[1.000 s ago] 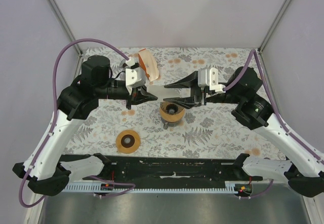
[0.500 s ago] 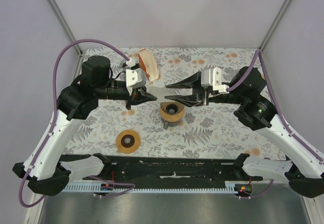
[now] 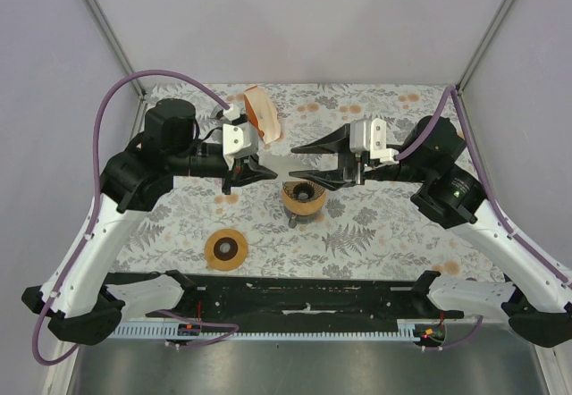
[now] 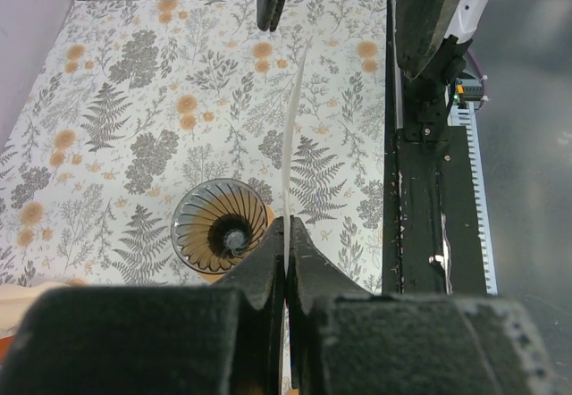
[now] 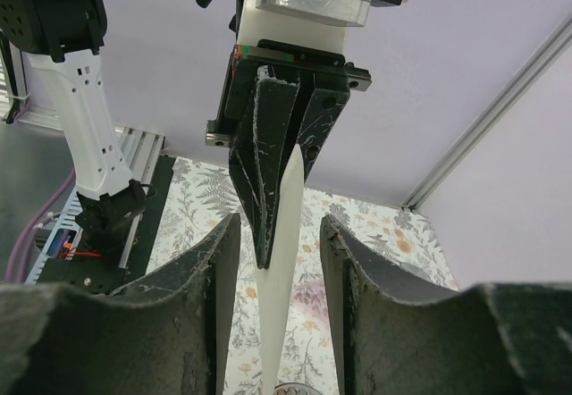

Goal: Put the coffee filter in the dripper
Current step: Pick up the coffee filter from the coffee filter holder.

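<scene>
My left gripper (image 3: 267,170) is shut on a white paper coffee filter (image 4: 292,127), held edge-on above the table. The pinch shows in the left wrist view (image 4: 286,234). The filter's free end (image 5: 284,261) reaches between the fingers of my right gripper (image 3: 290,164), which is open, its jaws standing on either side of the paper without touching it (image 5: 280,220). The amber glass dripper (image 3: 304,197) stands on the table just below both grippers; in the left wrist view it (image 4: 222,225) lies left of the filter.
An orange holder with spare filters (image 3: 262,113) stands at the back, behind the left gripper. An orange round disc (image 3: 225,249) lies near the front left. A black rail (image 3: 304,297) runs along the near edge. The floral cloth (image 3: 384,225) covers the table.
The right gripper has hardly moved, staying open around the filter's end. The left gripper still holds the filter in the same place.
</scene>
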### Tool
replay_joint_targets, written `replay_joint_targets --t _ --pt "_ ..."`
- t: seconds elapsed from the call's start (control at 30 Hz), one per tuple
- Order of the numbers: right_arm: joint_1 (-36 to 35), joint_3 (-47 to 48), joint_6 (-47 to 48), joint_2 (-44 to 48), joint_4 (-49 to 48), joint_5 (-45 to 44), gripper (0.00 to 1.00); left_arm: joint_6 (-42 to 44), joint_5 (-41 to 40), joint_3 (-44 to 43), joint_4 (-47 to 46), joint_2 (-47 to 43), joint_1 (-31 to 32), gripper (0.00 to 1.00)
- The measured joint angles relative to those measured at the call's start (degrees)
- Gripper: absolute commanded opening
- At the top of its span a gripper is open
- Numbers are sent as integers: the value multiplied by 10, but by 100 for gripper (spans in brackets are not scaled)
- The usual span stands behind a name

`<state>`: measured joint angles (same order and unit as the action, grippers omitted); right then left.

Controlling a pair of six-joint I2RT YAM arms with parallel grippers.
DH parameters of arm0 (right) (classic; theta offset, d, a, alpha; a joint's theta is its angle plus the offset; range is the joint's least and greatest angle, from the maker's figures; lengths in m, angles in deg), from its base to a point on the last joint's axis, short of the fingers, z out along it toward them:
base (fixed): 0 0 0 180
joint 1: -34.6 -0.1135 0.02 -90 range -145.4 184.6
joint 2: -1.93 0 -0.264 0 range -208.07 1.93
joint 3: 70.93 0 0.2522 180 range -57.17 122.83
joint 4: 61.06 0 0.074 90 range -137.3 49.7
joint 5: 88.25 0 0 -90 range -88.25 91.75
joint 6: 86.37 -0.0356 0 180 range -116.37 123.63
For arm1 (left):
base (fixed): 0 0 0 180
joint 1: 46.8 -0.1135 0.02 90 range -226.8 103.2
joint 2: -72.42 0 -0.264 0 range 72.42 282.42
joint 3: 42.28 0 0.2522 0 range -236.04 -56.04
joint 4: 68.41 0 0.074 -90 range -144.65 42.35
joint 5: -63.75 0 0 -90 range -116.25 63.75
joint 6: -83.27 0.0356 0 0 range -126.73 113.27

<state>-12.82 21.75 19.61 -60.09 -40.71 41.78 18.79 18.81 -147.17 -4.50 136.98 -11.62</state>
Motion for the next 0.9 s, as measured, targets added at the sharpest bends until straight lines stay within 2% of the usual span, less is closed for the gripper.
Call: replay_joint_targets --t 0.67,0.9 --pt "-2 7 1 -8 13 17 22 4 -2 -8 7 4 2 2" --pt "-9 7 2 -8 13 20 19 4 -10 -8 7 4 2 2"
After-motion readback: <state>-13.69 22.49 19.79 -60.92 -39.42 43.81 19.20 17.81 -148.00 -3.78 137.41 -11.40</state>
